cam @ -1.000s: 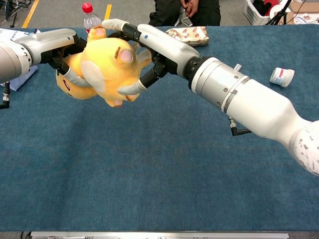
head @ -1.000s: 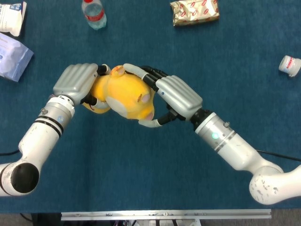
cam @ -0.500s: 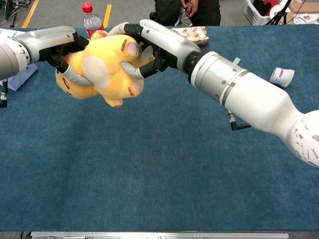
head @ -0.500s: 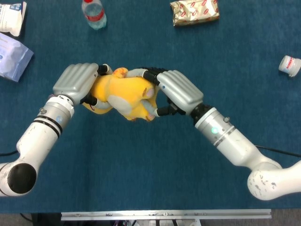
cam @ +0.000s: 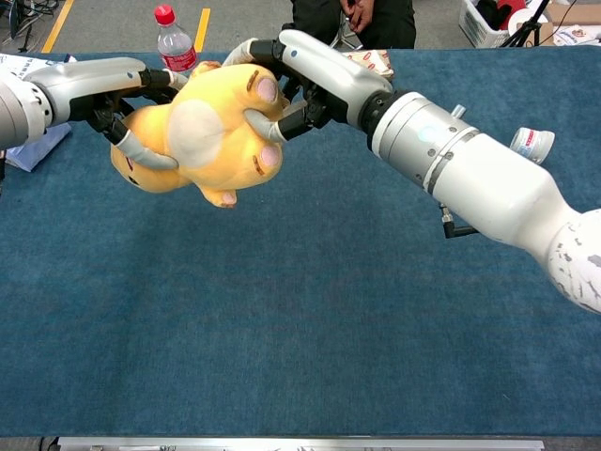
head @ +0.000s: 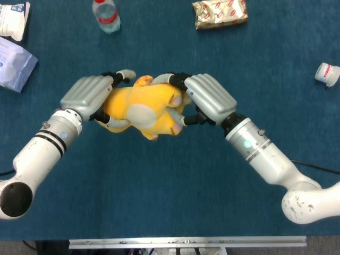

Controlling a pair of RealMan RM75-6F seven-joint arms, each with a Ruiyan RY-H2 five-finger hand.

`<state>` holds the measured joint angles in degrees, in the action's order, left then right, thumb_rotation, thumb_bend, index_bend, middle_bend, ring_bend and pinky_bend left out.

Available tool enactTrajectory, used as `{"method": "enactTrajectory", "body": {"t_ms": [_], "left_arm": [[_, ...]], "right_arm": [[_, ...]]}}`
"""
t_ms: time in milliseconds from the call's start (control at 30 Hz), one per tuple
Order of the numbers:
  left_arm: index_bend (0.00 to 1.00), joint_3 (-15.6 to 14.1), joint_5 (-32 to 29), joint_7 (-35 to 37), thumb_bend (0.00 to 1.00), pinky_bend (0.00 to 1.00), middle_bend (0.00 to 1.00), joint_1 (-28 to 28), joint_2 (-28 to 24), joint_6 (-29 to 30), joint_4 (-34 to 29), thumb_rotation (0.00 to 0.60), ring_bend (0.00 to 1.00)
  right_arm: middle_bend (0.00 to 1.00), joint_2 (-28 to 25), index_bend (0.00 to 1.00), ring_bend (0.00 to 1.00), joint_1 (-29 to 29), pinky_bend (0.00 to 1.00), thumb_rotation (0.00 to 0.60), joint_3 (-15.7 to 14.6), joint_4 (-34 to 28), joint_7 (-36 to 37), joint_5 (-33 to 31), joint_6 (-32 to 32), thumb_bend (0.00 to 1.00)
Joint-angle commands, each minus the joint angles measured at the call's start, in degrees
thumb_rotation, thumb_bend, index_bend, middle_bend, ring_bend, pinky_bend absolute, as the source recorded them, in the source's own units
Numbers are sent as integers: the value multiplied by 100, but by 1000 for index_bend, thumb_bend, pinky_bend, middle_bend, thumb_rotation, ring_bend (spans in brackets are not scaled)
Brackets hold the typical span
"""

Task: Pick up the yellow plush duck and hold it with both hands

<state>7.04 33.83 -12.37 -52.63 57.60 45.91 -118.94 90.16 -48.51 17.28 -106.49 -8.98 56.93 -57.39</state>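
The yellow plush duck (head: 143, 109) (cam: 202, 141) hangs in the air above the blue table, gripped from both sides. My left hand (head: 89, 96) (cam: 113, 89) holds its left side, fingers wrapped over and under the body. On the other side my right hand (head: 204, 100) (cam: 315, 75) clasps the duck from the top and right, fingers curled into the plush. The duck's pale belly patch faces the chest camera, and its feet point right, toward my right hand.
A water bottle (head: 106, 14) (cam: 174, 42) stands at the back left. A gold snack packet (head: 219, 13) (cam: 362, 64) lies at the back centre. A small white jar (head: 327, 73) (cam: 531, 144) lies at the right, and white bags (head: 15, 50) at the far left.
The duck has rolled between the two hands, its belly turning toward the chest camera. Both hands keep their hold.
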Motion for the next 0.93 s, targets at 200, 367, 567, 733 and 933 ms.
{"method": "enactTrajectory", "body": {"t_ms": [200, 367, 567, 733, 933], "left_arm": [[0, 7, 201, 432, 194, 139, 0, 117, -255, -333, 129, 600, 0], [0, 27, 338, 703, 173, 127, 0, 239, -385, -427, 251, 600, 0], [0, 17, 452, 963, 174, 127, 0, 388, -477, -485, 513, 600, 0], [0, 13, 454, 1128, 173, 127, 0, 442, -496, -587, 677, 600, 0], [0, -18, 538, 1142, 173, 127, 0, 465, -507, -598, 694, 600, 0]], "right_arm": [[444, -172, 485, 477, 94, 487, 600, -32, -8, 190, 186, 13, 691], [448, -313, 485, 482, 197, 496, 600, -74, -46, 371, 369, 0, 691], [450, -646, 485, 482, 465, 497, 600, -226, -248, 668, 828, -129, 691], [453, -837, 485, 487, 621, 497, 600, -296, -349, 905, 1143, -216, 691], [454, -925, 485, 491, 686, 497, 600, -326, -379, 1069, 1291, -210, 691]]}}
